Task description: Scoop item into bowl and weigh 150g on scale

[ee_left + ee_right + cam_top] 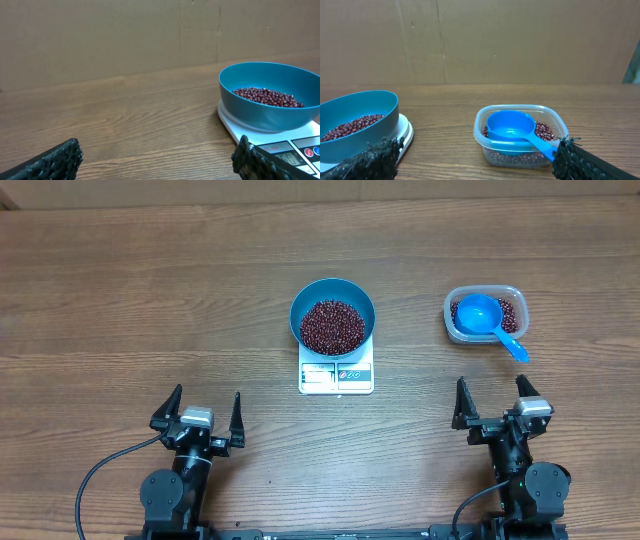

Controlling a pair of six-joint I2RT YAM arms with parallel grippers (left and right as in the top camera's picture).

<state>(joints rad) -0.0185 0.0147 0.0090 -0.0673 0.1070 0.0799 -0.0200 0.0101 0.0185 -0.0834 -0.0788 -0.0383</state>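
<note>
While left hand [207,392] and right hand [490,380] sit spread, wood-grain table [120,300], bowl [295,315] on scale [335,377], cardboard wall [520,40]

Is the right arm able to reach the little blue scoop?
Probably yes. The right claw is open and empty, and the scoop lies in the tub just ahead, handle sticking out toward it, nothing between.

Black arms [178,488] — pointed, rough-textured black fingers [168,408], silver wrist blocks [197,417], black cables [82,498].

Bright even lighting, soft faint shadows, sharp overhead view, wrist views slightly soft
</note>
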